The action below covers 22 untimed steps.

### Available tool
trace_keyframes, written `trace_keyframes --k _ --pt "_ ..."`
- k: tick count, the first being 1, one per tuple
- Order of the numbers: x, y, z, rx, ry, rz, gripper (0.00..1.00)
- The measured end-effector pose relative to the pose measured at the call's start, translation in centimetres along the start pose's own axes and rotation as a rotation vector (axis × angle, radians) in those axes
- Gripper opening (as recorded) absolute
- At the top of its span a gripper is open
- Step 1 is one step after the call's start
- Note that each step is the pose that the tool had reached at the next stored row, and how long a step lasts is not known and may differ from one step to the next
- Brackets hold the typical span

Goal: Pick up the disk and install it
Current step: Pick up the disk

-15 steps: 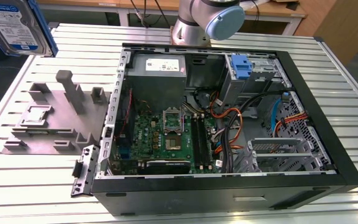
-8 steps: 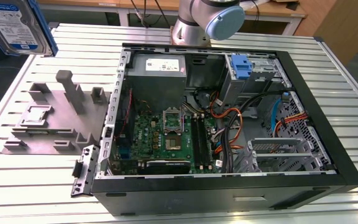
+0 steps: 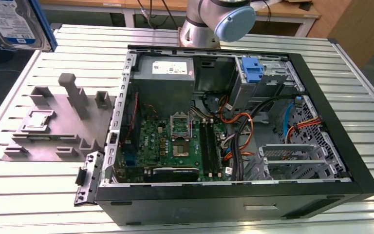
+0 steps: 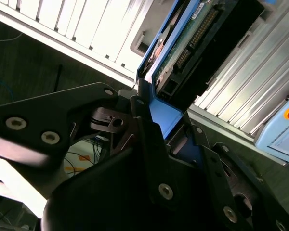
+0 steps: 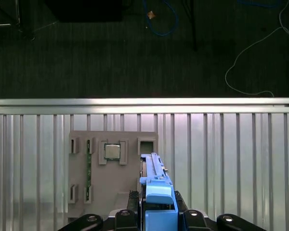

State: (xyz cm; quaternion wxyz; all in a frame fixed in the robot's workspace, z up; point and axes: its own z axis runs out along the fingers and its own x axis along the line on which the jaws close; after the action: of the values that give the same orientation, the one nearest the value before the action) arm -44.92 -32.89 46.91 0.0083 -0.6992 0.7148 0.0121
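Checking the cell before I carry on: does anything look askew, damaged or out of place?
Nothing looks damaged or spilled. The disk is raised off the table, clamped edge-on in the gripper by the grey fixture, not lying loose. Cables sprawl inside the open computer case, untidy but not visibly broken.

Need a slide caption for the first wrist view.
The gripper holds the disk edge-on over the grey parts holder on the slatted table.

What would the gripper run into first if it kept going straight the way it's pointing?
Likely the grey fixture block, near its edge slot, with the held disk touching first; depth is unclear.
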Motion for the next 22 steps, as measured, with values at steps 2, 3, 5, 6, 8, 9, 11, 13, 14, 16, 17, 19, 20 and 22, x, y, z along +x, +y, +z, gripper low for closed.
trace_keyframes --k 2,3,5,6,8,9,11,13,14,16,17,19,20,22 --pt "-0.01 0.0 -0.52 0.0002 -0.0001 0.0 0.37" --pt "-0.02 0.0 -0.78 0.0001 -0.0001 0.0 0.37" --pt "-0.04 0.01 -1.32 0.0 0.0 0.0 0.37" --pt "-0.04 0.01 -1.56 0.0001 0.0 0.0 0.37" --pt "-0.06 0.01 -2.08 -0.0001 0.0001 0.0 0.37" --pt "-0.07 0.01 -2.35 -0.0002 0.0001 0.0 0.37" --pt "-0.09 0.01 -2.91 0.0 0.0 0.0 0.37" --pt "-0.1 0.02 -3.45 0.0 0.0 0.0 0.37" --pt "-0.11 0.02 -3.71 0.0 0.0 0.0 0.37" --pt "-0.11 0.02 -3.93 0.0 0.0 0.0 0.37" --pt "-0.11 0.02 -3.92 0.0001 0.0 0.0 0.37" --pt "-0.11 0.02 -3.93 0.0 0.0 0.0 0.37" --pt "-0.12 0.02 -3.93 0.0 0.0 0.0 0.37" --pt "-0.11 0.02 -3.94 0.0 0.0 0.0 0.37"
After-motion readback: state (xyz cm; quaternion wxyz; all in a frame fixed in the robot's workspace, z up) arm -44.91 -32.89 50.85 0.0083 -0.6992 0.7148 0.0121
